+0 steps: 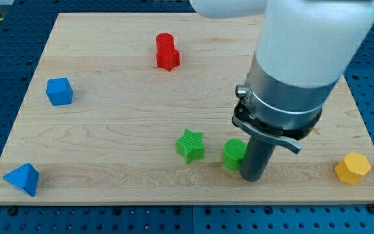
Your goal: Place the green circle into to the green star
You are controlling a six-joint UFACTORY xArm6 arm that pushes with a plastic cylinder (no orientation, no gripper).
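No pincer on this rig, so no grip state. Your tip (250, 178) sits touching the green circle (234, 155) on its right. Green star (190, 145) is just left, small gap on bench (109, 130). Nearly done; short leftward push left.

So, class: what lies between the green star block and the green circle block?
Only bare wooden board: camera view shows a narrow gap between green star and green circle. My tip touches the circle's right side.
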